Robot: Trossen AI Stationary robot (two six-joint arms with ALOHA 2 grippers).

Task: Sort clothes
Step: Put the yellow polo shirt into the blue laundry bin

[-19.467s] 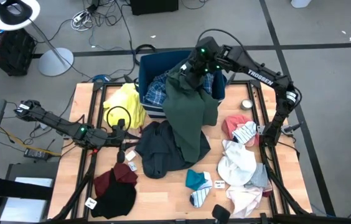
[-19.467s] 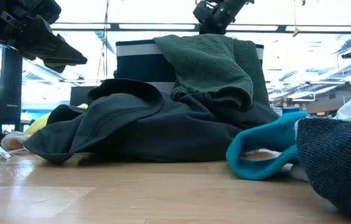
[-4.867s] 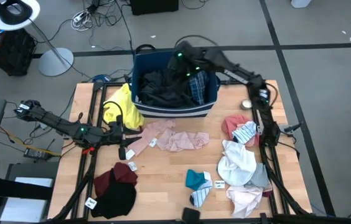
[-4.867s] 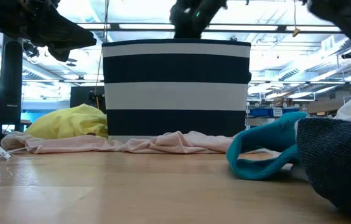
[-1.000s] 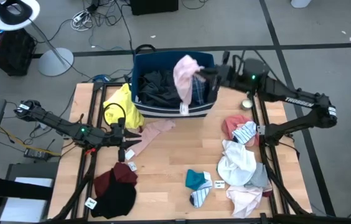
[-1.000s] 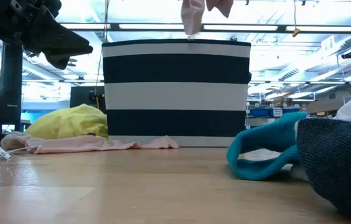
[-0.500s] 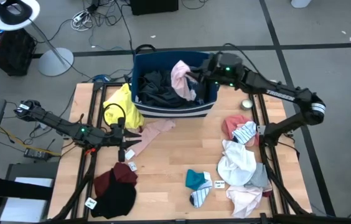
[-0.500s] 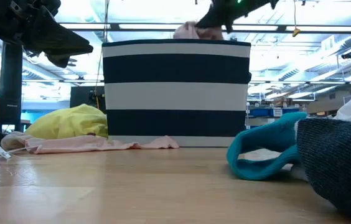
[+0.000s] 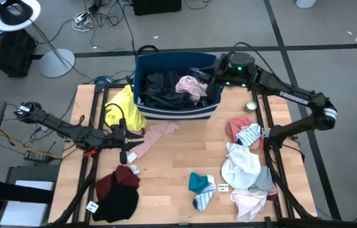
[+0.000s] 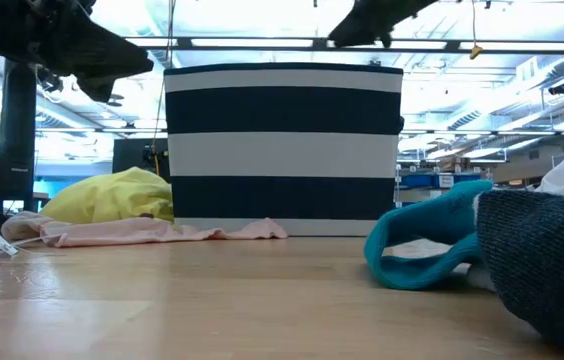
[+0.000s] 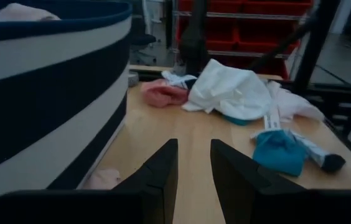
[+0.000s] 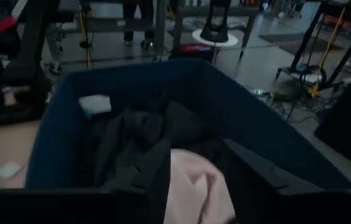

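On the wooden table (image 9: 172, 168) we see the striped navy bin (image 9: 177, 85) at the far edge, a pink garment (image 9: 192, 87) lying inside on dark clothes (image 9: 159, 88). The right gripper (image 9: 211, 81) hovers over the bin's right side, fingers parted, empty. The left gripper (image 9: 131, 142) waits parted (near the yellow garment (image 9: 125, 107)).
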